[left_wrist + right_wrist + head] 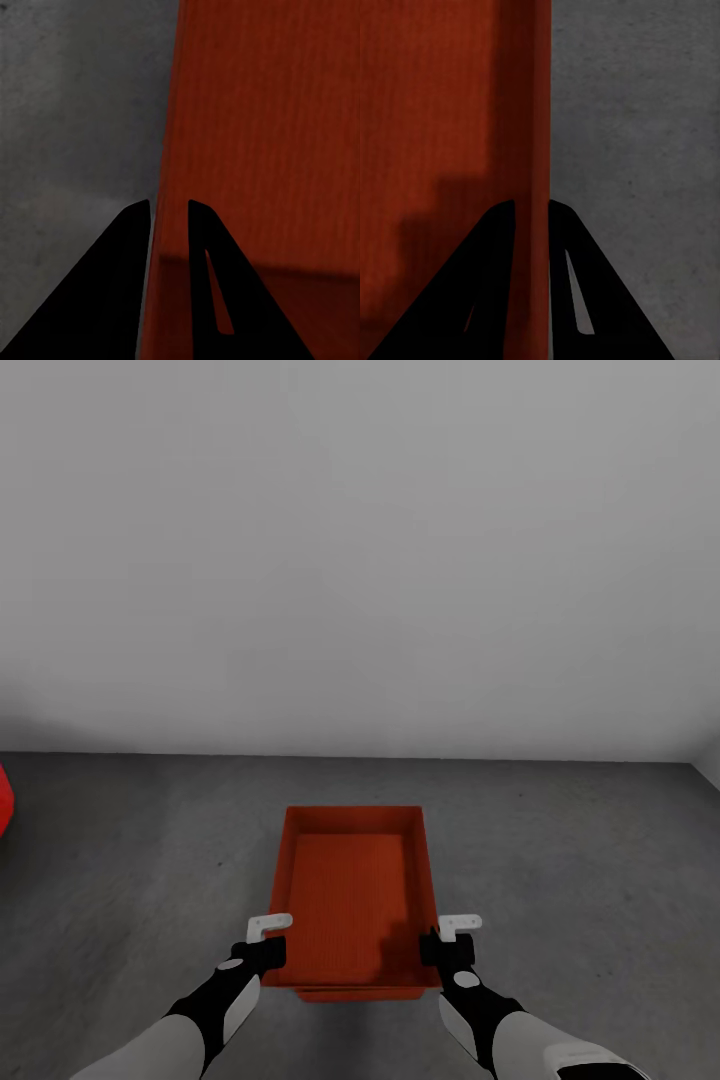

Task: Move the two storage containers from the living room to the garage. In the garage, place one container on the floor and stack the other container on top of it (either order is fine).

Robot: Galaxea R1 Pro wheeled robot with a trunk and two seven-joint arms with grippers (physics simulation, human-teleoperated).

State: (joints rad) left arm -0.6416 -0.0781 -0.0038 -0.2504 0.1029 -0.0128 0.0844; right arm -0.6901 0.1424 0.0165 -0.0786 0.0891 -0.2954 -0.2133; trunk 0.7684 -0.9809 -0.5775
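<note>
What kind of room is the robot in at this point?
Most likely a garage or a bare utility room: a rough dark grey floor, a plain pale wall, and a sliver of something red at the left edge, too cropped to identify.

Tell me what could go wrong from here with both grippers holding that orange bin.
1. The left gripper and right gripper each pinch only a thin side wall of the storage container, near its close end, so the far end may sag or slip.
2. If one gripper releases first, the bin could twist or tip onto the grey floor.
</note>
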